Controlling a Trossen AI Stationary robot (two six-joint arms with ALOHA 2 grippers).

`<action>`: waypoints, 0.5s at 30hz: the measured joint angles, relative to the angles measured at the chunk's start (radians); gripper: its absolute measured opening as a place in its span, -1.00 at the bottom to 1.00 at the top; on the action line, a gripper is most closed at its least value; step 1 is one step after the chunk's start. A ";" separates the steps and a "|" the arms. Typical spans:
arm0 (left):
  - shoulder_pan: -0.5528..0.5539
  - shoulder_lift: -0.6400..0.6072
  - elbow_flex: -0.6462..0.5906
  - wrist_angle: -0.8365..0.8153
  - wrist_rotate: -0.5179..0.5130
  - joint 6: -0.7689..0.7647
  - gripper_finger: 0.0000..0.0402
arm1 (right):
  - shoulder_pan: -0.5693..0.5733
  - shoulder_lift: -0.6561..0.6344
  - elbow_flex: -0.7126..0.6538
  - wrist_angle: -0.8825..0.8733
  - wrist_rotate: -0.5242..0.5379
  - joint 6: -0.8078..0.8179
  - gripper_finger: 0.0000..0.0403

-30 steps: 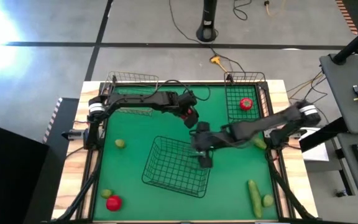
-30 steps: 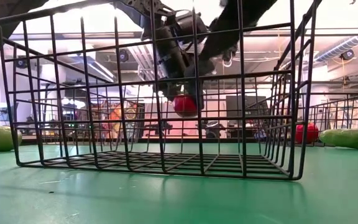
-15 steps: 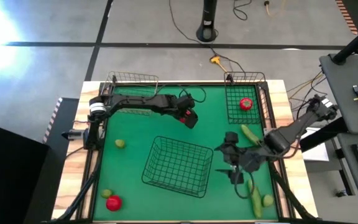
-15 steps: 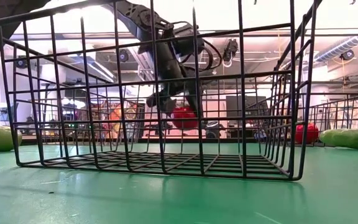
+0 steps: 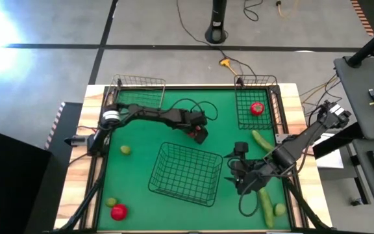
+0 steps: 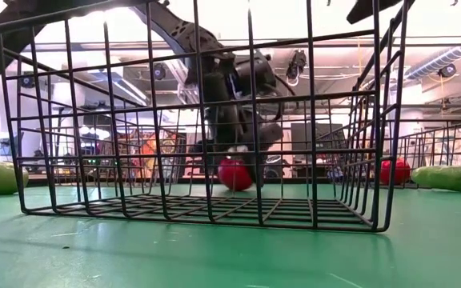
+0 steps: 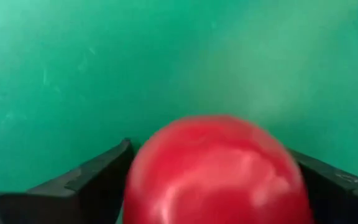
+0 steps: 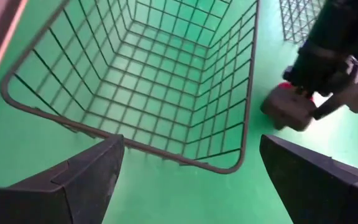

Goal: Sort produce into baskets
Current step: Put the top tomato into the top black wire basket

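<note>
Nearest me, the left gripper [image 7: 213,186] has its two fingers [image 7: 86,186] spread wide on either side of a red tomato [image 7: 216,171], with the green mat right beneath it. From table height I see that tomato [image 6: 234,174] hanging very low, touching or nearly touching the mat, behind the big wire basket [image 6: 198,120] rather than in it.

From above, the left gripper [image 5: 200,133] sits just beyond the big basket's [image 5: 186,174] far rim. The right gripper [image 5: 240,177] hovers beside that basket's right edge with its fingers [image 8: 86,174] spread wide and nothing between them; it's still moving.

Further out, another tomato [image 5: 257,108] already lies in the small basket [image 5: 249,120] at the far right, so that's where I judge this one belongs. For now I'm letting go of it and leaving it on the mat.

The other small basket [image 5: 138,83] stands at the far left corner.
</note>
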 joint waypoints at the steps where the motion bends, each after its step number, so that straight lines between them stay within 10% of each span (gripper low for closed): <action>1: -0.001 -0.006 -0.001 -0.011 0.000 0.004 0.71 | -0.001 0.000 0.000 -0.004 0.003 -0.003 0.83; 15: 0.000 -0.189 -0.002 0.006 -0.007 0.097 0.97 | -0.085 0.006 0.000 -0.019 0.016 -0.038 0.83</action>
